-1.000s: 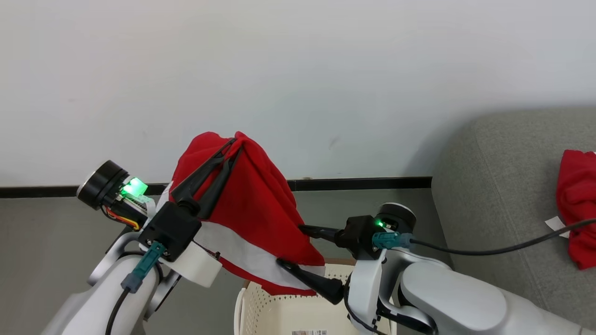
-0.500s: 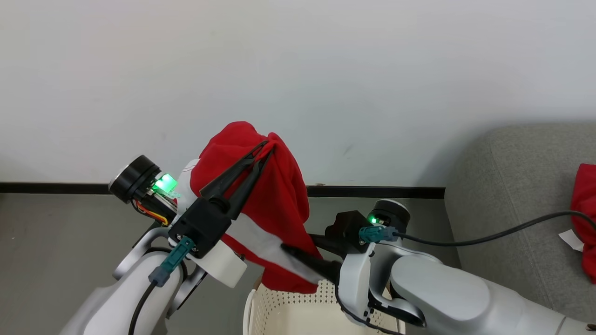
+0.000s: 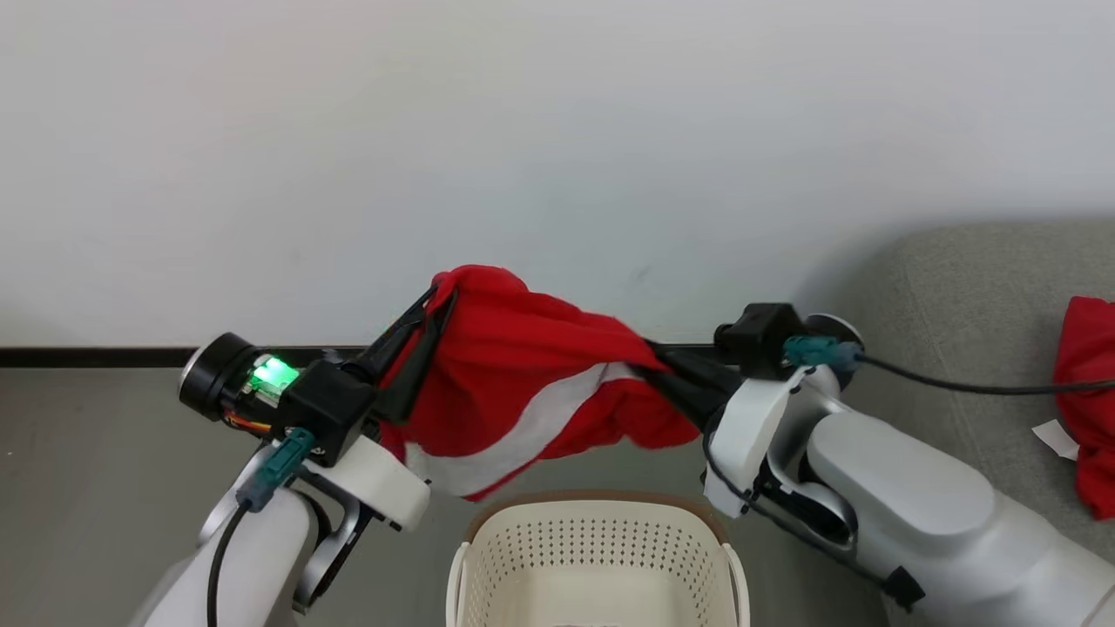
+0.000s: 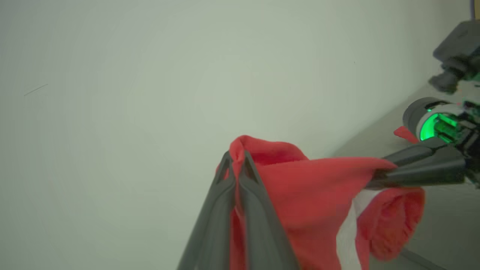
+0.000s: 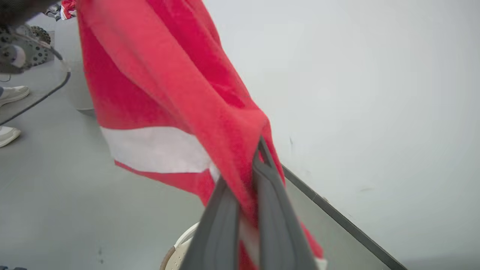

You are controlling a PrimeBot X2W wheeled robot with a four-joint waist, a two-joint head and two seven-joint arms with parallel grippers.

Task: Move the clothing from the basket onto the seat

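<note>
Clothing update: a red garment [image 3: 523, 374] with a white stripe hangs in mid-air, stretched between the left gripper [image 4: 236, 155] and the right gripper [image 5: 247, 161], over the basket [image 3: 523, 557]. Room-wise, there's a plain white wall [image 3: 557, 131] behind and a grey floor [image 3: 87, 488] with a black baseboard [image 3: 87, 356]. The grey sofa [image 3: 967, 287] sits off to the right, and a second red garment [image 3: 1087, 383] lies on it with a white tag [image 3: 1056, 438] poking out. The basket's cream, with perforated walls and a brown rim, and it stands on the floor. The left gripper is clamped tight on one end of the cloth, and the right gripper pinches the other. Somebody's pale shoes [image 5: 11, 93] are on the floor in the right wrist view.
</note>
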